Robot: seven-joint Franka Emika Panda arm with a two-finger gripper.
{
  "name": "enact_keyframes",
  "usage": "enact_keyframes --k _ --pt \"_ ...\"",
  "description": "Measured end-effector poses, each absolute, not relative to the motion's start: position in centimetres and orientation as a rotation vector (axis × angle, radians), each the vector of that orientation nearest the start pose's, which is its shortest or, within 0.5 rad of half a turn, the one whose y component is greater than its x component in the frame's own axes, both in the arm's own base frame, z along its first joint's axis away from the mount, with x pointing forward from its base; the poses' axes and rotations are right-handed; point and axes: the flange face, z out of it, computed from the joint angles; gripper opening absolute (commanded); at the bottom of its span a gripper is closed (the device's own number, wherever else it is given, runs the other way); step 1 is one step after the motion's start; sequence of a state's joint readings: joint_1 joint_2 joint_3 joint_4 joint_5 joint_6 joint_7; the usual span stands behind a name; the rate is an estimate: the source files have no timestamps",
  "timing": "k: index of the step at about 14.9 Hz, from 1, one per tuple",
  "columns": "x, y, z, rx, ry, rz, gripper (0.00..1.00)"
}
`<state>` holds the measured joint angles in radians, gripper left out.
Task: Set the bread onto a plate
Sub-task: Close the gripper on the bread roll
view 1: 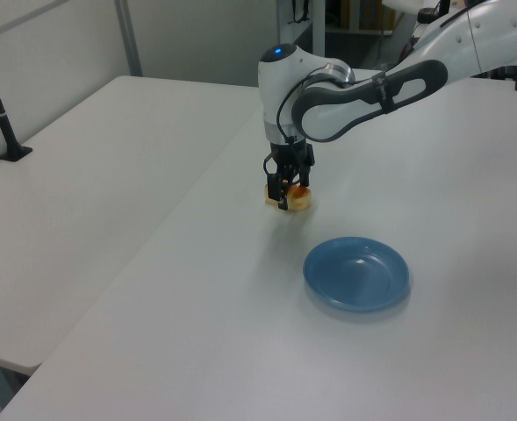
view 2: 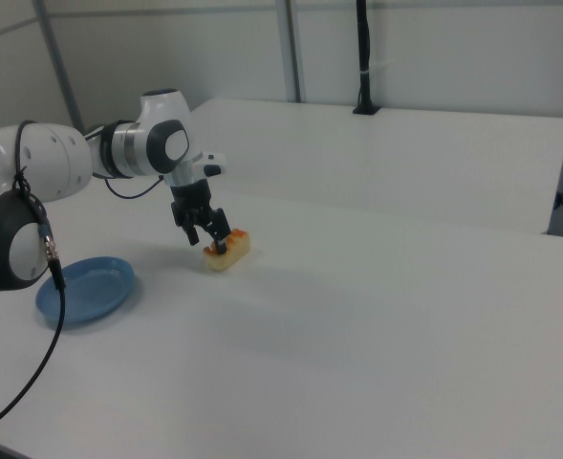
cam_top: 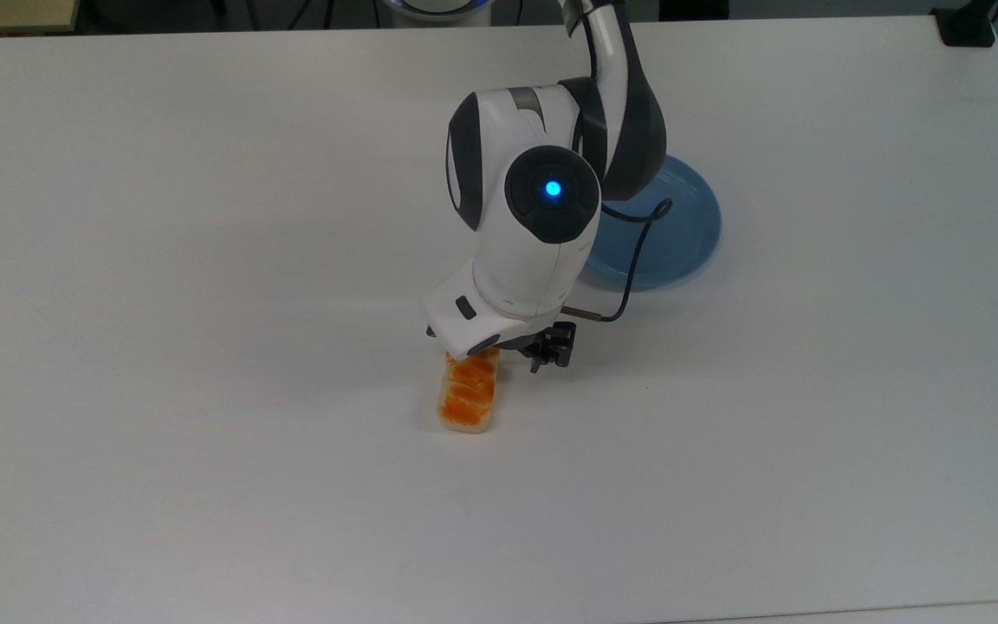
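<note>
Bread (cam_top: 468, 397) is lying flat on the white table (cam_top: 204, 347), glazed side up, its long axis running nearly straight up and down in the top view, with the far end tilting slightly toward the top view's right and tucked under the wrist. The gripper (view 1: 284, 192) is sitting low over that far end of the roll, fingers pointing down at it; in the right view one dark fingertip (view 2: 221, 246) is touching or nearly touching the orange top, but whether the jaws are spread or pinched on the roll I cannot tell. The plate (cam_top: 681, 234) is resting apart from the bread, up and to the top view's right, partly behind the arm (cam_top: 542, 217), and nothing is lying in it. Judging by this, the grasp is the step in hand; doing it well probably means straddling the short width across the pale sides, nearer the middle than the end, so the roll is not tipping when lifted.
</note>
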<state>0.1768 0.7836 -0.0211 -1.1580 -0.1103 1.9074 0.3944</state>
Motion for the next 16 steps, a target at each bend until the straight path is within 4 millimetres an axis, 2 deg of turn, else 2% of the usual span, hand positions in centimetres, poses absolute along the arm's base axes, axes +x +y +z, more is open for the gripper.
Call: enact_keyframes --k 15,16 --pt "74.8 10.4 32.8 -3.278 0.322 -0.017 1.0" --pt "74.7 10.3 32.5 -3.287 0.32 -0.011 0.93"
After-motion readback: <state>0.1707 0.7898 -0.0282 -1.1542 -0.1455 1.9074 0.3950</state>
